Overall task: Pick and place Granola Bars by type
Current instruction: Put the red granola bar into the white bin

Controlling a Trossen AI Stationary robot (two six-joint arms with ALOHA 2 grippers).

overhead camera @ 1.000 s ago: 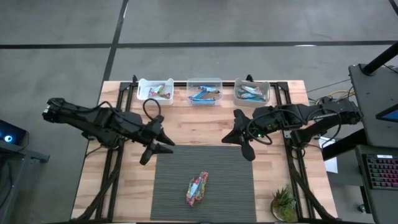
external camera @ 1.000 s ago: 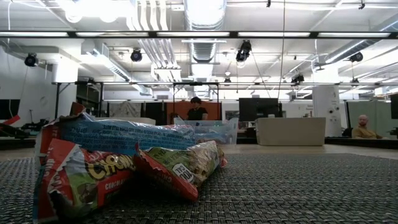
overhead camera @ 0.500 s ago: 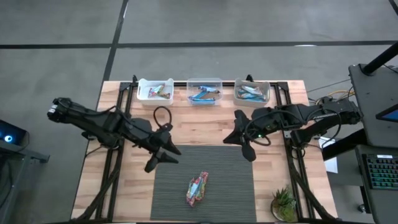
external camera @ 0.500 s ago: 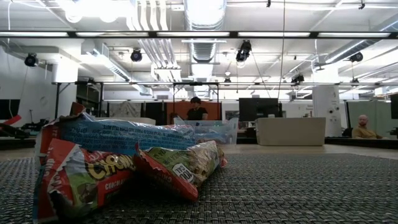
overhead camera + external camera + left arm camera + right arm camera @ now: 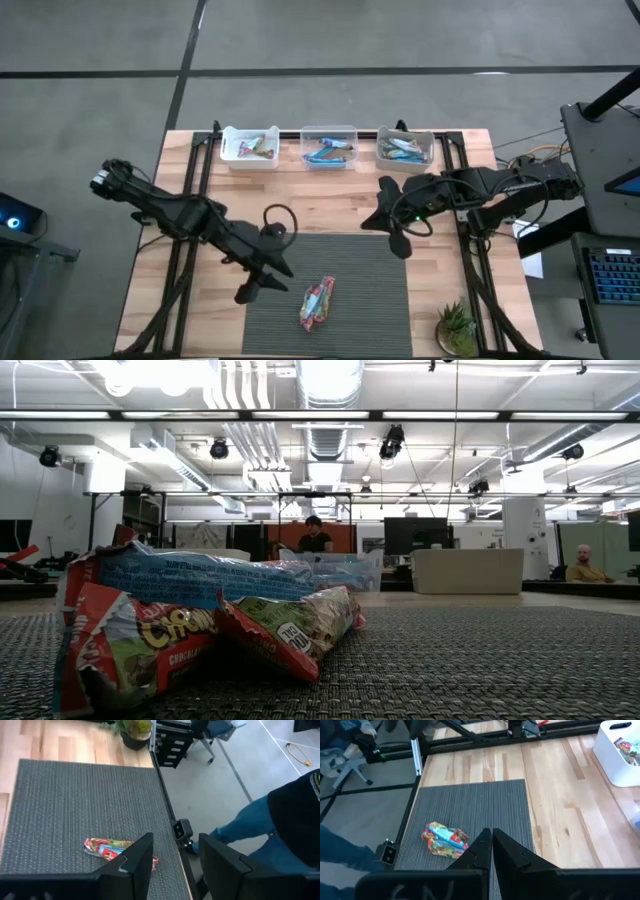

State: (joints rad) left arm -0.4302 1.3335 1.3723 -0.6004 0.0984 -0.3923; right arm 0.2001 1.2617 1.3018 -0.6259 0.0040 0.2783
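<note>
A small heap of granola bars (image 5: pixel 318 303) lies on the grey mat, one blue bar on top of multicoloured red and green ones. The low view shows the heap close up (image 5: pixel 200 610). It also shows in the left wrist view (image 5: pixel 112 848) and the right wrist view (image 5: pixel 445 840). My left gripper (image 5: pixel 266 281) is open and hovers over the mat's left part, just left of the heap. My right gripper (image 5: pixel 397 237) is shut and waits above the mat's far right corner.
Three small bins stand along the far edge, each with bars in it: a white bin (image 5: pixel 250 147), a clear bin (image 5: pixel 329 146) and an opaque grey bin (image 5: pixel 405 147). A potted plant (image 5: pixel 457 327) stands at the near right corner. A person's legs (image 5: pixel 260 830) show beside the table.
My left gripper has moved from the bare wood left of the mat toward the near edge and the right. It has come over the mat and close to the heap of bars, staying open. The bars have not moved.
</note>
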